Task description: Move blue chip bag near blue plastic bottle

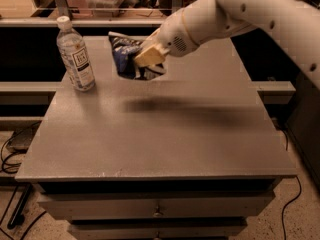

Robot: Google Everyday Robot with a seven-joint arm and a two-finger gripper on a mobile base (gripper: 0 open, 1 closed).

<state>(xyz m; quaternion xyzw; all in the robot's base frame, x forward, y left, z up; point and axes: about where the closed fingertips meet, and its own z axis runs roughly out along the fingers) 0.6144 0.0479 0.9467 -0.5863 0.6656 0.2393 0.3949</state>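
The blue chip bag [126, 55], crinkled dark-blue foil with white patches, hangs in the air above the far part of the grey table [160, 129]. My gripper [145, 59] is shut on the bag, its tan fingers [149, 56] clamped over the bag's right side. The bag casts a shadow on the table below it. The blue plastic bottle [75, 55], clear with a white cap and a white label with a dark square, stands upright at the table's far left, a short way left of the bag.
My white arm [235, 14] reaches in from the upper right. The table has drawers [157, 209] at its front. Shelving [280, 88] runs behind the table, and cables [10, 149] lie on the floor at the left.
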